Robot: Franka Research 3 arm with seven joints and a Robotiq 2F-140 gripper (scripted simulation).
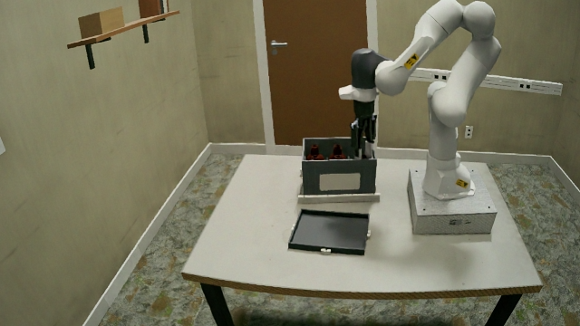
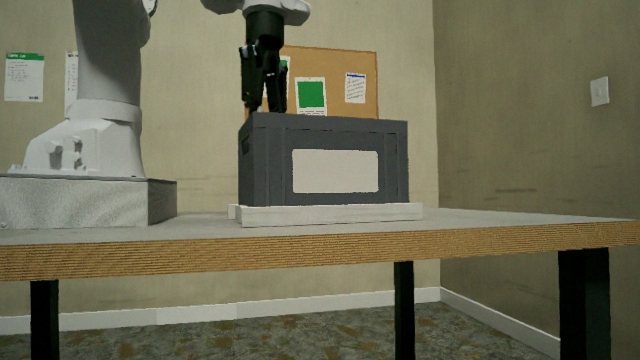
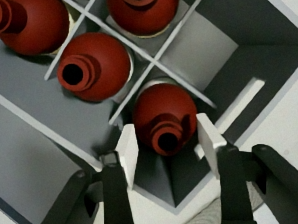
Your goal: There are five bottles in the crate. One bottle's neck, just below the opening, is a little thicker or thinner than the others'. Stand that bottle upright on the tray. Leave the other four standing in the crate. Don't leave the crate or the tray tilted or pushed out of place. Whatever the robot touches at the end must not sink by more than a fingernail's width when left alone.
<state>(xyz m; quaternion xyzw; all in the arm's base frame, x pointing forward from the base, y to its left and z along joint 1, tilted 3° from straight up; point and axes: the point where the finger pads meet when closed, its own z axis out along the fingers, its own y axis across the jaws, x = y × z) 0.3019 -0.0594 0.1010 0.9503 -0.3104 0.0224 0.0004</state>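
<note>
A dark grey crate [image 1: 313, 178] [image 2: 265, 160] stands on a white base [image 1: 337, 197] [image 2: 325, 214] at the back of the table. White dividers split it into cells that hold dark red bottles. My gripper [image 1: 363, 153] [image 2: 264, 107] [image 3: 166, 132] hangs at the crate's right end, its fingers dipping to the rim. It is open, with a pad on each side of one bottle's [image 3: 165, 112] neck and a small gap on both sides. Other bottles [image 3: 93, 70] [image 3: 27, 19] stand upright in neighbouring cells. Two bottle tops [image 1: 314, 153] [image 1: 337, 152] show in the top view. The black tray [image 1: 328, 231] lies empty in front of the crate.
The robot's grey pedestal [image 1: 449, 213] [image 2: 75, 202] stands right of the crate. The cell beside the gripped-around bottle holds nothing. A wall shelf with a box hangs far to the left.
</note>
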